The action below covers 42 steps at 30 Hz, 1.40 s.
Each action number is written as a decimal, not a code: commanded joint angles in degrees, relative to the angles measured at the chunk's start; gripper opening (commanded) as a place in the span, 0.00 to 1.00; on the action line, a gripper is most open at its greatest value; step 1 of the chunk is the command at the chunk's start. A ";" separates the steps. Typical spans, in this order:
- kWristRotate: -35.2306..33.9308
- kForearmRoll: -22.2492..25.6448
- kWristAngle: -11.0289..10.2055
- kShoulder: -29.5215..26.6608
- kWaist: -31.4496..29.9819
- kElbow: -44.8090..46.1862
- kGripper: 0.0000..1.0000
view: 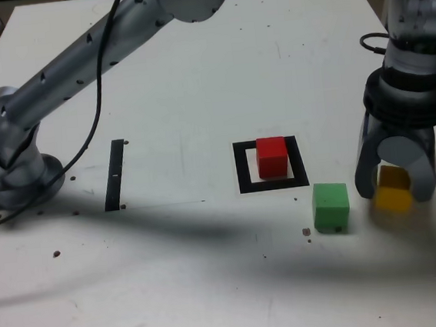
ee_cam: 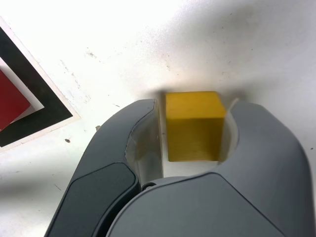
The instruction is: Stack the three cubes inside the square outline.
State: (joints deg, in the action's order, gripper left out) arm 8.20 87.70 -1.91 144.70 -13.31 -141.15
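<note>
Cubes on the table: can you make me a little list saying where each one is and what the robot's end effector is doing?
red cube: inside the square outline
green cube: on the table, outside the outline, toward the exterior view's right
yellow cube: between the end effector's jaws, farthest to the exterior view's right
end effector: closed around the yellow cube
stacked yet: no
</note>
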 commanded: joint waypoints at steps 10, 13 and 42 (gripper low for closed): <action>-0.09 2.37 -1.60 -1.95 -0.08 -0.60 0.26; -0.34 3.39 -2.52 -3.87 -0.12 -0.31 0.26; -12.67 -2.73 -3.93 -28.92 3.56 32.02 0.26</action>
State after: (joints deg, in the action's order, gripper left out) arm -4.37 86.01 -6.08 116.59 -10.22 -110.10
